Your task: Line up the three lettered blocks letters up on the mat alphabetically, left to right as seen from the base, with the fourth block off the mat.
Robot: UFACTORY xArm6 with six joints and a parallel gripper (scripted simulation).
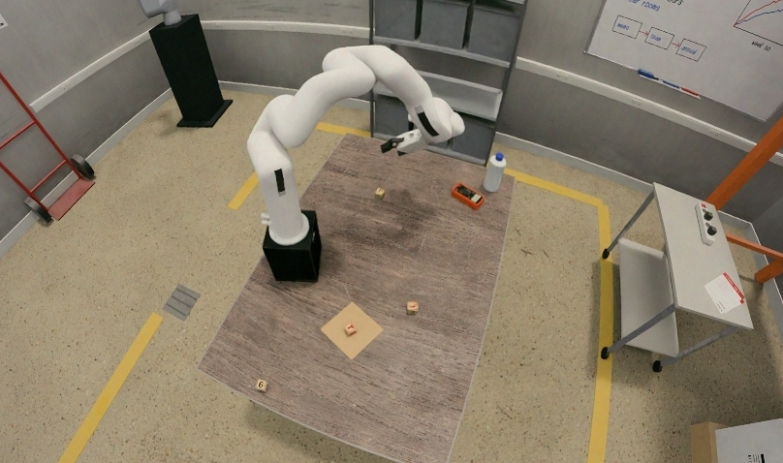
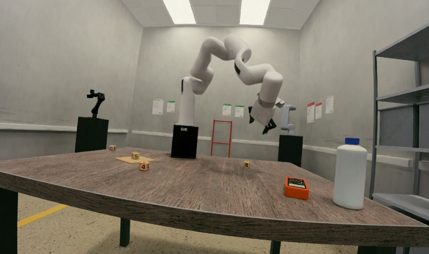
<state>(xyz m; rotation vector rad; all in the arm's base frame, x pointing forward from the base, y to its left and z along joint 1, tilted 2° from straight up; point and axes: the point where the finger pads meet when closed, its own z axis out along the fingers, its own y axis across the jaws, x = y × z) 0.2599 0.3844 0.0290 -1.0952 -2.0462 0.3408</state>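
A tan mat [image 1: 358, 329] lies on the wooden table near its front; it also shows in the exterior view [image 2: 134, 159]. One small wooden block [image 1: 350, 329] [image 2: 135, 155] sits on the mat, with a red mark on top and a 5 on its side. A second block [image 1: 412, 307] [image 2: 144, 166] lies on the table just off the mat, showing a 4 on its side. A third block [image 1: 261, 385] [image 2: 112, 147] with a 6 on top sits near the table's front corner. A fourth block [image 1: 379, 193] [image 2: 246, 164] lies far from the mat. My gripper [image 1: 395, 145] [image 2: 259, 125] hangs open and empty high above the table.
An orange device [image 1: 467, 195] and a white bottle [image 1: 494, 171] stand at the table's far corner; both show in the exterior view, the device [image 2: 296, 187] and the bottle [image 2: 349, 174]. My black base [image 1: 292, 253] stands at the table's edge. A grey shelf [image 1: 447, 63] stands behind.
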